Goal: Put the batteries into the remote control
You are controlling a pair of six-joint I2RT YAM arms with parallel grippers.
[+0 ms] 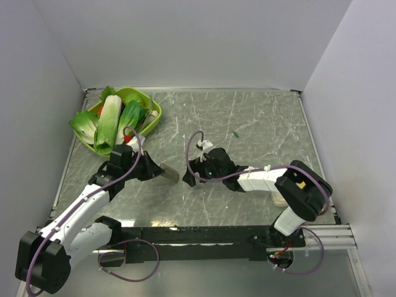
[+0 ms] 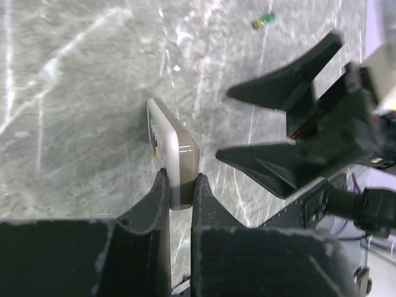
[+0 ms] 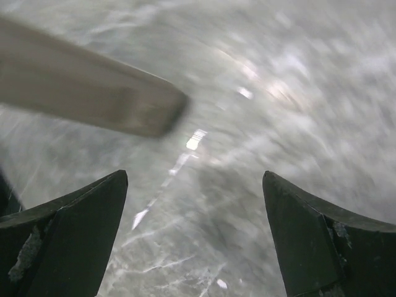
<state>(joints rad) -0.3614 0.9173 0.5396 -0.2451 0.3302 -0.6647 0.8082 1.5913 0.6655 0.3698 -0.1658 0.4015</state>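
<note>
The remote control (image 2: 175,150) is a slim bar with a white face and grey-brown back, held edge-up just over the table. My left gripper (image 2: 180,180) is shut on its near end. From above, the remote control (image 1: 171,176) sticks out to the right of my left gripper (image 1: 161,171). My right gripper (image 1: 189,171) stands open just right of the remote's free end, with nothing between its fingers (image 2: 272,83). In the right wrist view the remote control (image 3: 93,93) is blurred, ahead of my right gripper (image 3: 195,179). One small green battery (image 1: 236,133) lies further back on the table, also seen as the battery (image 2: 264,20) in the left wrist view.
A green bowl (image 1: 154,111) of leafy vegetables stands at the back left. A rounded cream-white lump (image 1: 278,199) lies under my right arm near the front right. Grey walls close in the marbled table (image 1: 260,117) on three sides.
</note>
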